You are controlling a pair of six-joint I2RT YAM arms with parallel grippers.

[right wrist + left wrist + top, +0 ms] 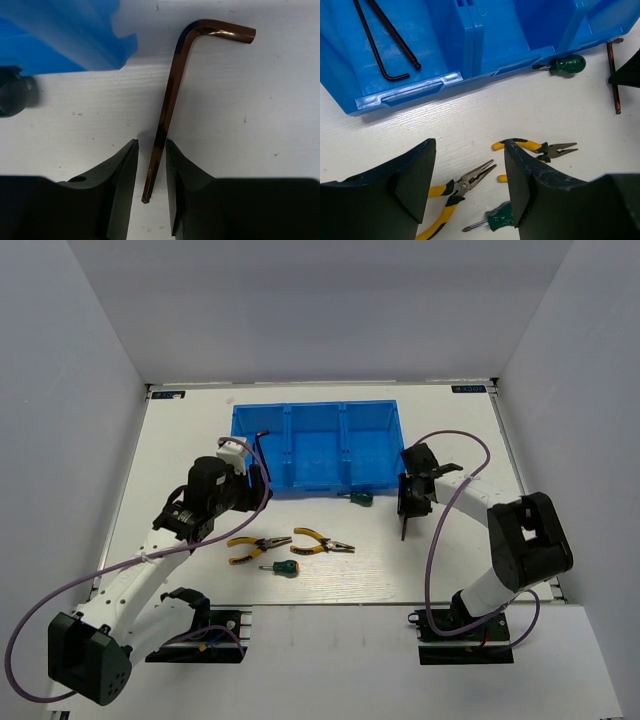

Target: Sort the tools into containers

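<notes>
Robotics lab cell: white table [330, 565], bare grey panels [300, 310] around it, left arm [150, 575], right arm [500, 560].

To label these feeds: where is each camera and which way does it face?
Top external: overhead behind bases, looking down on white table; left arm, right arm show.
Left wrist: on left gripper, facing blue plastic tray; fingers show.
Right wrist: on right gripper, facing brown L-shaped metal hex key between its fingers.
Shared: both wrists see that key.

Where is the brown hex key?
Right wrist view: the hex key sits between the fingers of the right gripper, just off the tray's near right corner, right of a screwdriver.
</notes>
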